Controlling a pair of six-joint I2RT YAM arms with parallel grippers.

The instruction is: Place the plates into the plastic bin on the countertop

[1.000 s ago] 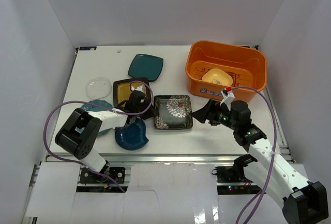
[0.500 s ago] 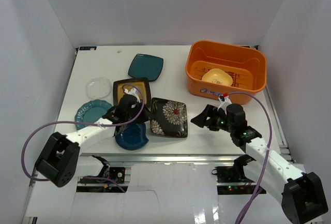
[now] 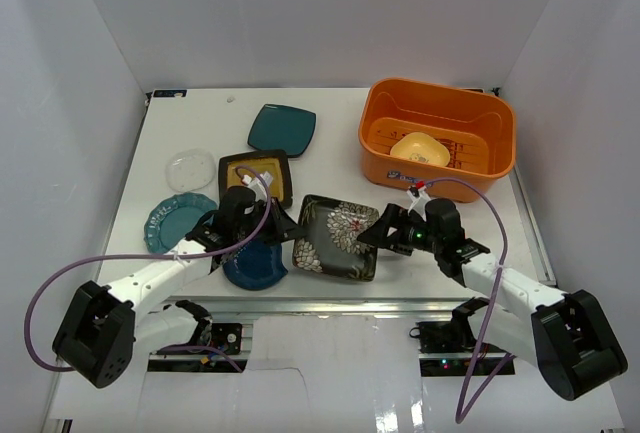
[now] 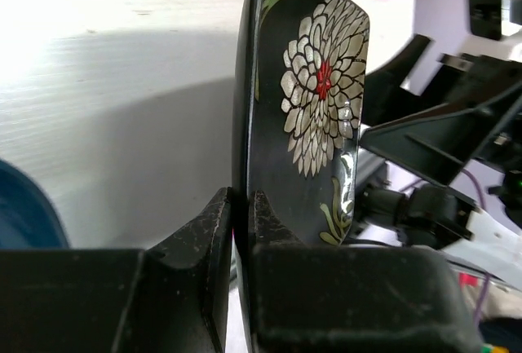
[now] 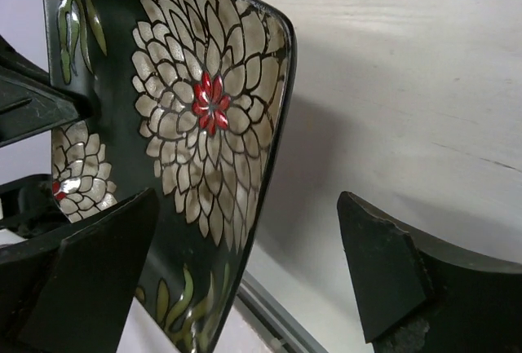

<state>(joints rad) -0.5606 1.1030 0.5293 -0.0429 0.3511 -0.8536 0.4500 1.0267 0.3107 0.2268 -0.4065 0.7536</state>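
The white countertop (image 3: 200,128) fills the middle of the top view. The orange plastic bin (image 3: 375,128) stands at its upper right, with a small yellow dish (image 3: 419,148) lying inside.

The black floral square plate (image 3: 340,236) sits at lower centre, well short of the bin. Left of it are a blue round plate (image 3: 255,265) and a teal round plate (image 3: 175,218). Above those lie a black-rimmed yellow square plate (image 3: 255,171), a dark teal square plate (image 3: 281,129) and a clear round dish (image 3: 190,169).

The left gripper (image 4: 243,206) is clamped on the floral plate's left rim, one finger on each face. The right gripper (image 5: 245,263) has its jaws wide apart, straddling the plate's opposite edge. Whether either finger touches it is unclear.
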